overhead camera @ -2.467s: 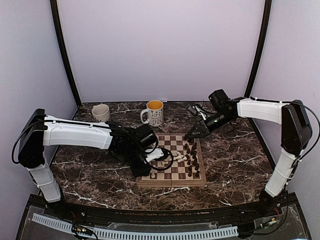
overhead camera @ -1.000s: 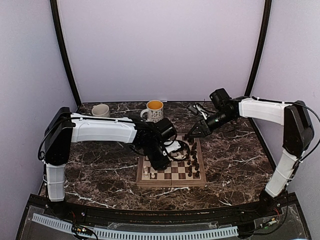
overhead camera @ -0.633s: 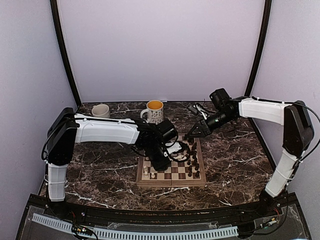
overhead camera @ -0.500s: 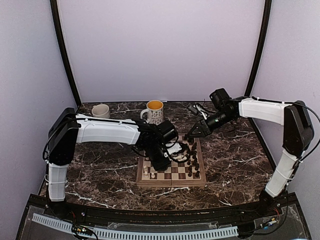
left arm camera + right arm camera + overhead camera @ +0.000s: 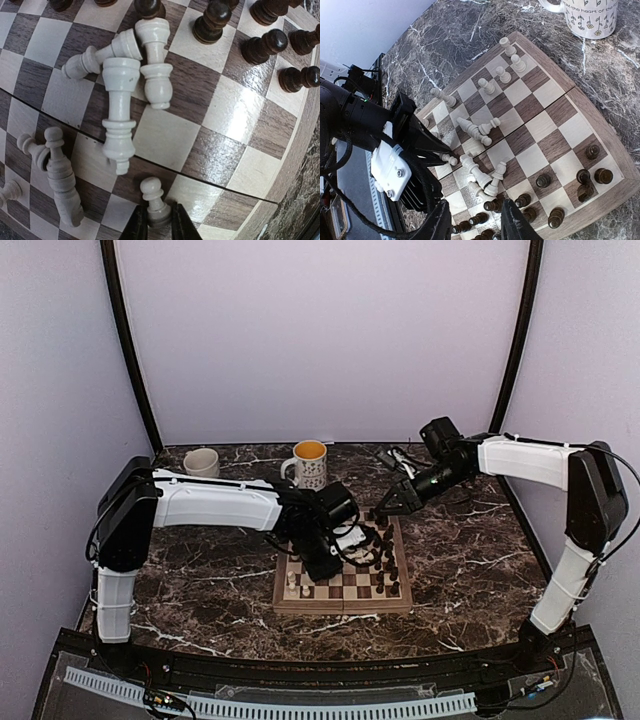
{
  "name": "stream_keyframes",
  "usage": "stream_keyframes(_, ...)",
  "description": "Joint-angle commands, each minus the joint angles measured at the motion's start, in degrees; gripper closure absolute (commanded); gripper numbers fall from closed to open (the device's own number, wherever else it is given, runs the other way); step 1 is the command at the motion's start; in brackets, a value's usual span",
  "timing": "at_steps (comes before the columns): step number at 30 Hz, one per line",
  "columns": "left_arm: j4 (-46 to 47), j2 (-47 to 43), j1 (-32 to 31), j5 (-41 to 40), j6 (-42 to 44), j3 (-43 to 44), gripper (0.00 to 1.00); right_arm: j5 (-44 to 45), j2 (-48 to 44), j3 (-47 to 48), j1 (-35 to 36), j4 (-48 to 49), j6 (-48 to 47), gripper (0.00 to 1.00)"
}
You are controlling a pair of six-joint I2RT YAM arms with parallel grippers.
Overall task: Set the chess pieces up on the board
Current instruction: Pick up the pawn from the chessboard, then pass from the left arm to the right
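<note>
While toppled white pieces (image 5: 118,120) lie close by, left hand (image 5: 158,215) pinches a white pawn (image 5: 151,189); right hand (image 5: 477,222) hangs open.

Top camera looks down from 6 o'clock toward 12; left wrist camera sits close over the board (image 5: 165,142), right wrist camera views it from farther, near 1 o'clock.

Robot test cell, laboratory type. My two arms, left arm (image 5: 215,502) and right arm (image 5: 520,460), bolted at the near edge of a dark marbled table (image 5: 470,550). Plain lilac walls (image 5: 320,340) left, right and far. Black frame poles (image 5: 128,350). White slotted cable duct (image 5: 270,706) and exposed wiring (image 5: 160,701) along the near rail.
</note>
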Motion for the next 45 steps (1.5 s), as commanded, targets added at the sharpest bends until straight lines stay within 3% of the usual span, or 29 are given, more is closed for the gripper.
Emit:
stream_keyframes(1, 5.68, -5.70, -0.08, -0.89, 0.92, -4.10, 0.86, 0.05, -2.24, 1.41, -1.55, 0.49, 1.38, 0.66)
stream_keyframes(8, 26.62, -17.25, -0.04, -2.77, 0.67, -15.63, 0.85, -4.68, 0.66, 7.14, -4.17, -3.27, 3.32, 0.65)
stream_keyframes(15, 36.82, -19.39, -0.01, -2.99, -0.46, -19.23, 0.84, -13.68, 6.60, 12.21, 1.68, -12.38, 1.64, 0.63)
stream_keyframes(27, 41.79, -22.74, -0.03, -2.94, -2.12, -23.67, 0.84, -14.89, 9.22, 12.90, 8.07, -12.49, 3.13, 0.66)
stream_keyframes(39, 42.50, -23.26, -0.04, -1.72, -2.25, -24.42, 0.84, -16.16, 10.50, 13.32, 8.50, -10.75, 4.98, 0.76)
stream_keyframes(45, 42.42, -23.22, -0.10, -0.97, -2.18, -24.34, 0.84, -17.99, 10.80, 13.28, 8.48, -10.08, 5.80, 0.74)
